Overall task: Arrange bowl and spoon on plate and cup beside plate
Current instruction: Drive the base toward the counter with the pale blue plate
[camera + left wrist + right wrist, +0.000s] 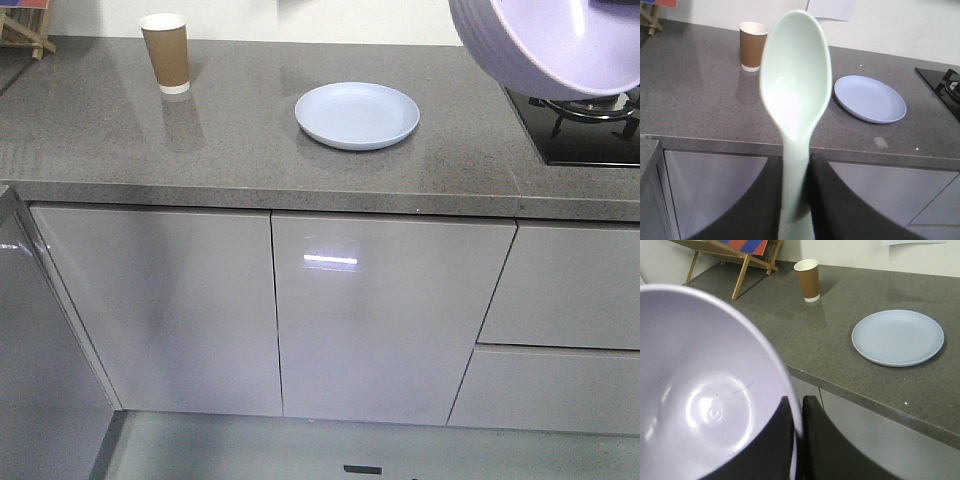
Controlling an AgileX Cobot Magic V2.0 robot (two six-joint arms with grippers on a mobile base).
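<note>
My right claw [797,412] clamps the bowl [705,390], right of the plate [357,115]; my left claw [796,167] grips the spoon [795,85].

Smooth plastic plate [357,115], bowl [705,390], spoon [795,85]; paper cup [166,53]; speckled stone-like counter [230,140].

Near the back left corner of the countertop [200,140], standing upright: cup [165,55]. Toward the middle, well apart from it, lying flat: plate [357,115]. At the top right, tilted and partly out of frame, overlapping the hob [590,135]: bowl [560,45].
</note>
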